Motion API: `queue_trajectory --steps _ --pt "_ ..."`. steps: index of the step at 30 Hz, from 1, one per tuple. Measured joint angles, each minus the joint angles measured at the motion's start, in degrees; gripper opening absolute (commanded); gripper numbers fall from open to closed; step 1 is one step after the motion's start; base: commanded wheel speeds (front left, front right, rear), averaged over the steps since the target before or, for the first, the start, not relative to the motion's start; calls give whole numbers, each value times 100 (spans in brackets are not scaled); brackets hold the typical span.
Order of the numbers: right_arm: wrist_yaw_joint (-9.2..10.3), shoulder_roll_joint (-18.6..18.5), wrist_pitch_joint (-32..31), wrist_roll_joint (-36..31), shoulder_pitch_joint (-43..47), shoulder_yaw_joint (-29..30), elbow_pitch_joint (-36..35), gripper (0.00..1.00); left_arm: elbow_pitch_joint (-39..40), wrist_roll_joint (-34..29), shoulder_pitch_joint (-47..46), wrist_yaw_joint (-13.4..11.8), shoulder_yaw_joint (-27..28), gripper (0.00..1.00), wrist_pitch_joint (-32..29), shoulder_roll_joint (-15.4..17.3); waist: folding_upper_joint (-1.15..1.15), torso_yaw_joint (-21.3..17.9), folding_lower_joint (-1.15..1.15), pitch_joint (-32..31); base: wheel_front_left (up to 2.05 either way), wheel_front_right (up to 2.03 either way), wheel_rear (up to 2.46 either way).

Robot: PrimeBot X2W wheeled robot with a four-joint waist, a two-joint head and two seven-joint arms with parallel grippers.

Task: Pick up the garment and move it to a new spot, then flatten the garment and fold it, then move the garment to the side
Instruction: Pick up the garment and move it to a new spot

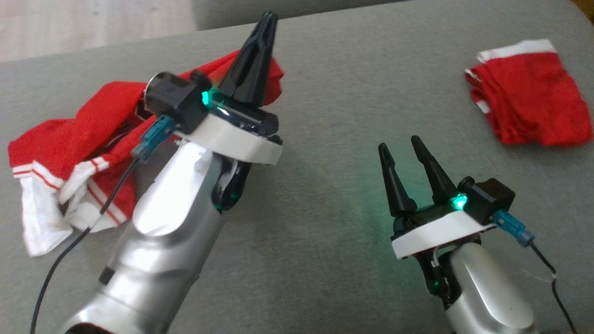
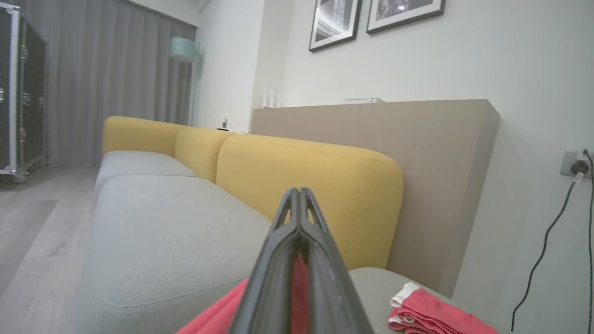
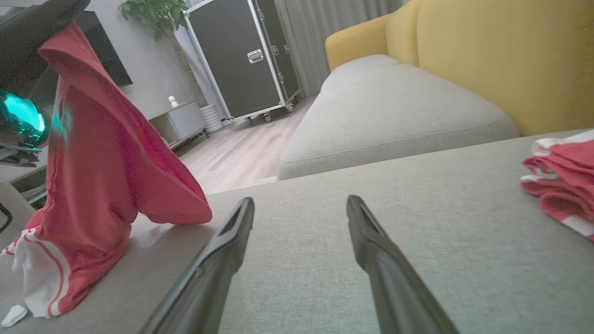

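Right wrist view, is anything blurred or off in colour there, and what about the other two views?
Right wrist view: the red garment looks washed pink, and a blurred teal light glares at the left edge. Head view: a green glow from the right tool tints the grey cushion. Left wrist view: the left tool is close and soft, the yellow backrest sharper.

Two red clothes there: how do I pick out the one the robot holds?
Look at the grey sofa seat, left side. The red garment with white-striped trim hangs crumpled from the shut left gripper; the other red piece lies folded far right.
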State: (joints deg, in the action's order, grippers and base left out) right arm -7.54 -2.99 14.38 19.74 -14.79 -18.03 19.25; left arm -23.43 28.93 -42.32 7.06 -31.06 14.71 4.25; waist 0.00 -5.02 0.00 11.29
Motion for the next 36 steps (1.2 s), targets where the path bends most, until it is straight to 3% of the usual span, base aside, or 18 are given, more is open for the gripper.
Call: queue_trajectory --steps 9,15,16,19,23,29,36 --pt "0 0 0 202 -168 -82 -147 100 32 -168 -667 -64 42 0 1 -165 0 -797 1 278 0 0 0" --pt "0 -1 0 222 -202 -33 -165 100 342 343 -851 -235 -792 1 5 -189 0 -1131 1 504 0 0 0" --pt "0 0 0 221 -202 5 -165 100 266 489 -829 -224 -1176 100 5 -188 0 -1130 1 538 0 0 0" --pt "0 -1 0 219 -209 91 -165 100 63 487 -779 -202 -1494 100 5 -191 0 -1015 1 522 0 0 0" --pt "0 1 0 182 -211 127 -163 100 -172 381 -769 -238 -1443 100 5 -185 0 -789 1 447 0 0 0" --pt "0 3 0 -49 -203 509 -124 100 -315 129 -545 -250 -722 100 5 -189 0 -431 1 239 0 0 0" --pt "0 1 0 -379 100 967 -52 100 -316 -242 823 -193 269 100 4 96 0 96 0 -287 0 0 0"
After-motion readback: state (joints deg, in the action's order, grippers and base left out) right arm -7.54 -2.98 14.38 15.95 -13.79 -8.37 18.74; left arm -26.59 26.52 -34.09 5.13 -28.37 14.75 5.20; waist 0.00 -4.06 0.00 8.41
